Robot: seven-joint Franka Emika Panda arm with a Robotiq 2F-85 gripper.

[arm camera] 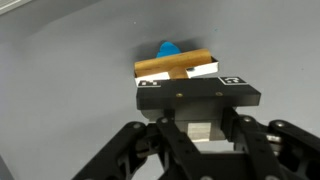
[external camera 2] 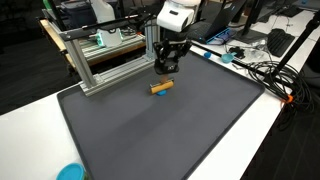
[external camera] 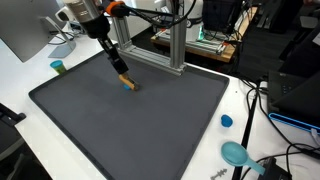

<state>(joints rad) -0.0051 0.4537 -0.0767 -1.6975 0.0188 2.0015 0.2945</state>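
In the wrist view the tool (arm camera: 195,90) filled the lower part of the picture, its dark body hiding the fingertips, so I could not tell whether the jaws stood partly open or together. Between them was a small wooden piece, held above the dark grey mat (arm camera: 60,90).

In both exterior views the tool (external camera: 120,68) (external camera 2: 165,70) held the wooden piece (external camera: 127,82) (external camera 2: 161,88), raised above the mat (external camera: 130,130) (external camera 2: 170,130).

The mat covered much of the white worktop (external camera 2: 270,130). Beyond the wooden piece stood an aluminium frame (external camera: 160,55) (external camera 2: 100,60). Well apart, off the mat, sat a small blue cap (external camera: 226,121).
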